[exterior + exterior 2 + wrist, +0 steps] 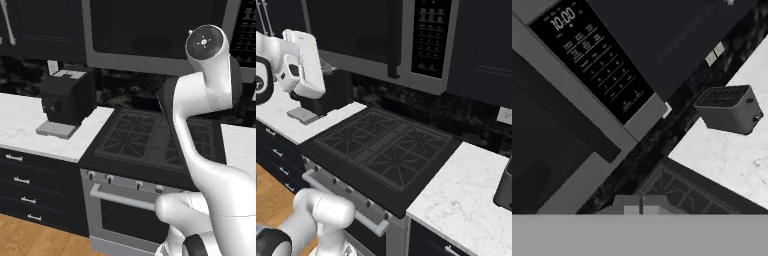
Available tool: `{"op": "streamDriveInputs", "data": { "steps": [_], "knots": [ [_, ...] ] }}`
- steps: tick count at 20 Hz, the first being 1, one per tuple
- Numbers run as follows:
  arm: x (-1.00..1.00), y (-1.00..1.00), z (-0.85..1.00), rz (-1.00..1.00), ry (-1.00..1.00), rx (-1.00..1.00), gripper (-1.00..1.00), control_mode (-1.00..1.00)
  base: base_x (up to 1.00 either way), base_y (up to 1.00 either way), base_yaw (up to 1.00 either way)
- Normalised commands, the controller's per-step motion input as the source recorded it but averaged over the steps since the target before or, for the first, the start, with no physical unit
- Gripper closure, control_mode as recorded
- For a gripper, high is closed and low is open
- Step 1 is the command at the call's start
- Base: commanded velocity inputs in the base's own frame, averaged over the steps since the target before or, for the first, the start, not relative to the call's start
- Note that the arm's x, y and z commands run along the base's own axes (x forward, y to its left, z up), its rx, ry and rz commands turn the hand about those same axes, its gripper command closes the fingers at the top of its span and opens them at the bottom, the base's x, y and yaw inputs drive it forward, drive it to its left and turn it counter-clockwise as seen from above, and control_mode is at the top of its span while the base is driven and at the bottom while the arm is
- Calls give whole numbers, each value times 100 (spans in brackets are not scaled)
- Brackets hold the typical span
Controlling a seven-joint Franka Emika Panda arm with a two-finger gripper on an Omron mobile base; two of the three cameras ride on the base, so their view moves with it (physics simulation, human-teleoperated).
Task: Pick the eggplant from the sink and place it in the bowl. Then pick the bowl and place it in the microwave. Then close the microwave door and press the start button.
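Two base views: arm raised before the microwave [376, 40], which hangs above the stove [381, 147].
Door [351, 35]: shut against its frame, dark handle [393, 37] upright at its right edge.
Control strip [594, 62]: keypad lit at the microwave's right end, clock digits showing.
Gripper [642, 206]: fingers drawn together at the hand view's bottom, nothing between them.
Bowl: a faint rounded shape shows behind the door glass; too dim to confirm.
Counter [466, 195]: white marble right of the stove, toaster [729, 109] near its back edge.
Left counter [30, 125]: coffee machine [65, 100] beside the stove's left edge.
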Motion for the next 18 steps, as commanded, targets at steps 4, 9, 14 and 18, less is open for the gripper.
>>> {"op": "streamDriveInputs", "data": {
  "steps": [4, 9, 14, 18],
  "knots": [
    [-56, -13, -31, 27, 0, -52, 100, -100, 0, 0, 0],
    [-19, 0, -11, 14, 1, -37, 100, -100, 0, 0, 0],
    [23, -9, 3, 0, 2, -6, 100, -100, 0, 0, 0],
    [21, -38, 0, 0, 3, 0, 100, -100, 0, 0, 0]
  ]
}}
